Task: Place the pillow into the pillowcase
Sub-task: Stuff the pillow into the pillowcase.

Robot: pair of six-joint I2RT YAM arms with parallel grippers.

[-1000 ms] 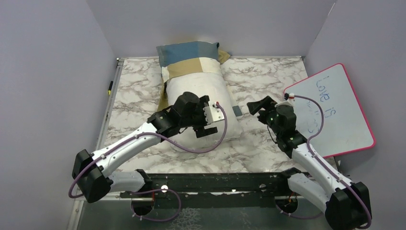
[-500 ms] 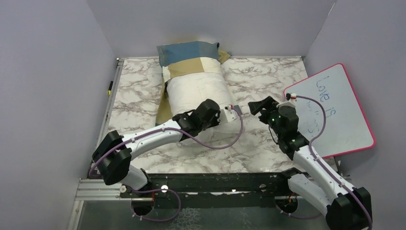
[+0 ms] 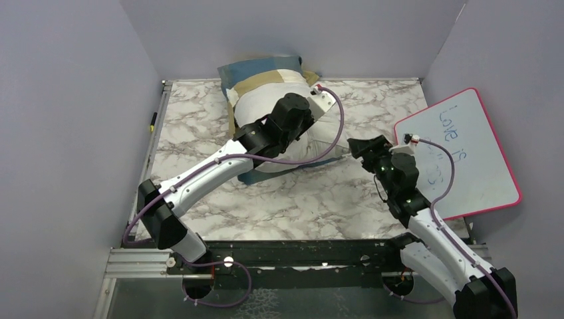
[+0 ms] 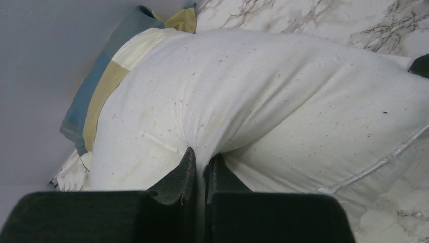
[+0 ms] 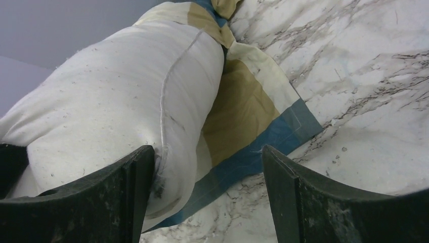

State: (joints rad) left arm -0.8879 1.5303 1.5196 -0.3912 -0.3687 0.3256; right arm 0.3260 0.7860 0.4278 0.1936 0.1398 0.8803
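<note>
The left fingers [image 4: 195, 167] are pressed together, pinching a fold of the pillow [image 4: 263, 101], whose far end sits inside the pillowcase [image 5: 243, 116] ahead of them. The right fingers [image 3: 362, 147] stand spread, straddling the pillow's bare corner and the pillowcase hem on the tabletop [image 5: 364, 101]. Best, I judge: right grips the hem alone and anchors it while left drives straight forward.

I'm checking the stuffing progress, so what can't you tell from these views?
- Top view: the left arm hides the pillow's middle and part of the pillowcase's rim.
- Top view: the right arm and its cable cover part of the whiteboard's writing.
- Left wrist view: the fingers hide part of the pillow.
</note>
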